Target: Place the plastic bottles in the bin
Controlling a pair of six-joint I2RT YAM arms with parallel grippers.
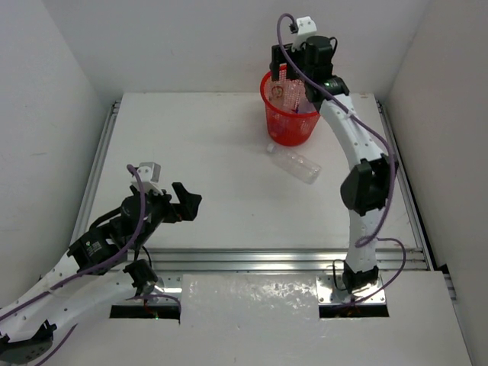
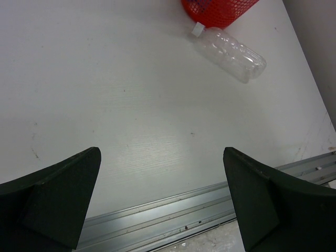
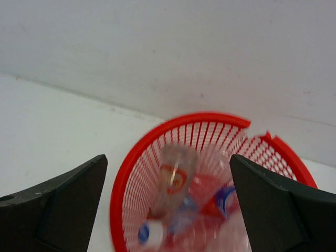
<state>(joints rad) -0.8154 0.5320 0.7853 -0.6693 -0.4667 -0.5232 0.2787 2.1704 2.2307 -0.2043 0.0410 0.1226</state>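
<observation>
right gripper [image 3: 168, 160] sits over the bin [image 1: 290, 126] at the far side of the table [image 1: 191, 152], fingers wide apart, gripping nothing. bin holds several plastic bottles [image 3: 176, 181]: one leaning with a red label, blurred; blue labels and a white cap lower down. one clear bottle [image 1: 302, 166] lies on its side on the table just beside the bin's base, cap toward the bin. left gripper [image 2: 161, 155] spread open, empty, near-left, well apart from that bottle
</observation>
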